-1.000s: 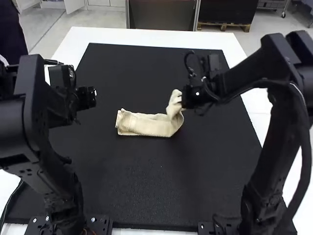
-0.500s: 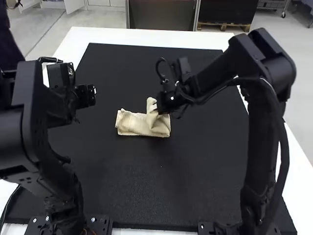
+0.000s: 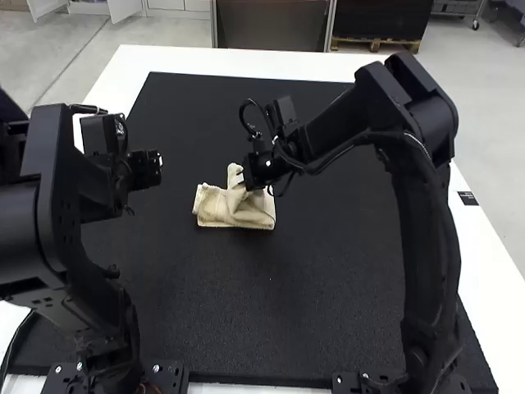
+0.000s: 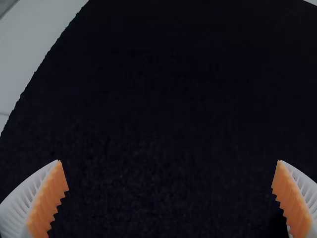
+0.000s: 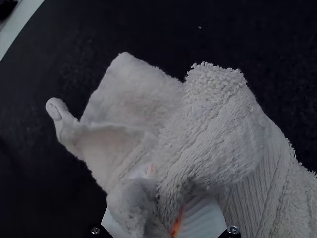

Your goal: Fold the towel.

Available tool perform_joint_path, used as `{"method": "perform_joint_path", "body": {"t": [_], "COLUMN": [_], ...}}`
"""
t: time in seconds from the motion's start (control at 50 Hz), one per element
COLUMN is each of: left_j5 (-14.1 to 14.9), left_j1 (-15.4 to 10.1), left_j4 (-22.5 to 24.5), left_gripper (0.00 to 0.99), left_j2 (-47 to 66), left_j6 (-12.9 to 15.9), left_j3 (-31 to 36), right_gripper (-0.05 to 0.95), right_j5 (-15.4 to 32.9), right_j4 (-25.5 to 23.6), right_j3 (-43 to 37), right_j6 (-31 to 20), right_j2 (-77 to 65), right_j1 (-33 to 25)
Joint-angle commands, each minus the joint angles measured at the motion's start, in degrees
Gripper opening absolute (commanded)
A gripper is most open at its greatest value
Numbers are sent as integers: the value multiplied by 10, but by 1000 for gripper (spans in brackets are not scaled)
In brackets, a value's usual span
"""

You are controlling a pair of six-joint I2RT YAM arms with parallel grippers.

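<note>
The left tool (image 4: 169,161), at the left of the high view, has its fingers spread wide over the black mat (image 3: 328,263), nothing between them. If it comes across to help, a careless approach could nudge the layers out of line. The towel (image 3: 211,207) lies just left of the frame's centre, a short strip with its left end low on the mat and its right part raised and bunched. Nothing presses on that left end, so a pull through the cloth could drag the whole strip sideways. At the towel's upper right, the right tool (image 3: 247,182) pinches a gathered part of it. As far as the crumpled cloth lets me judge, the grip takes a thick wad rather than a neat edge; released like that, it could settle as a twisted lump or spring back. Set down off-line, it may miss the edges beneath and leave a crooked fold on the desk (image 3: 246,62).
</note>
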Motion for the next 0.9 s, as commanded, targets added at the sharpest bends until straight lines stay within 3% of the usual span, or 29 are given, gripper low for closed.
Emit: {"method": "perform_joint_path", "body": {"t": [0.0,0.06,0.16,0.32,0.5,0.56,0.62,0.74,0.88], "left_j5": [0,0,0,-2,-2,-2,-2,-2,-1], "left_j1": [6,6,5,3,2,2,2,2,2], "left_j4": [5,5,10,13,22,24,24,25,24], "left_gripper": [969,969,969,969,969,969,969,969,969], "left_j2": [-7,-8,-8,-8,-8,-7,-8,-7,-8], "left_j6": [10,11,12,13,14,14,14,14,14], "left_j3": [-2,-2,-6,-12,-22,-24,-24,-24,-24], "right_gripper": [-20,-15,192,364,359,356,290,292,408], "right_j5": [-2,-3,-8,-47,-103,-109,-123,-141,-147], "right_j4": [3,4,8,8,-13,-18,-31,-46,-45], "right_j3": [26,29,34,38,39,39,42,44,49], "right_j6": [18,28,47,83,99,100,100,98,99], "right_j2": [5,8,8,8,-1,-5,-9,-15,-17], "right_j1": [9,9,9,10,21,23,28,37,42]}}
